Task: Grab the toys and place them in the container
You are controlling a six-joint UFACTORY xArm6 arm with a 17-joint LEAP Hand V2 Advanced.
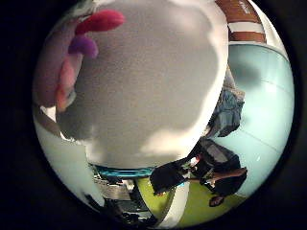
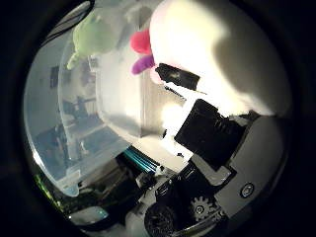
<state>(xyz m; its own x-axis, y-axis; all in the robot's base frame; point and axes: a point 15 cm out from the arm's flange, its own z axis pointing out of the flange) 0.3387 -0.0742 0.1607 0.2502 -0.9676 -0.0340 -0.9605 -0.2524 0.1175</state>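
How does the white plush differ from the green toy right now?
The white plush fills much of the thumb side view, close against the hand; the green toy looks small and sits farther off, by the clear container. The white plush has pink and purple parts; the green toy looks plain green. Both look soft.

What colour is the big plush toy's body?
White plush toy, clearest in the thumb side view.

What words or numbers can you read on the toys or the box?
None. No words or numbers show anywhere.
White plush toy: plain fuzzy fabric with pink and purple bits, no tag or print in view.
Green plush toy: no label visible.
Clear container: bare plastic, no sticker showing.
Robot hand: black and white parts, no readable markings.
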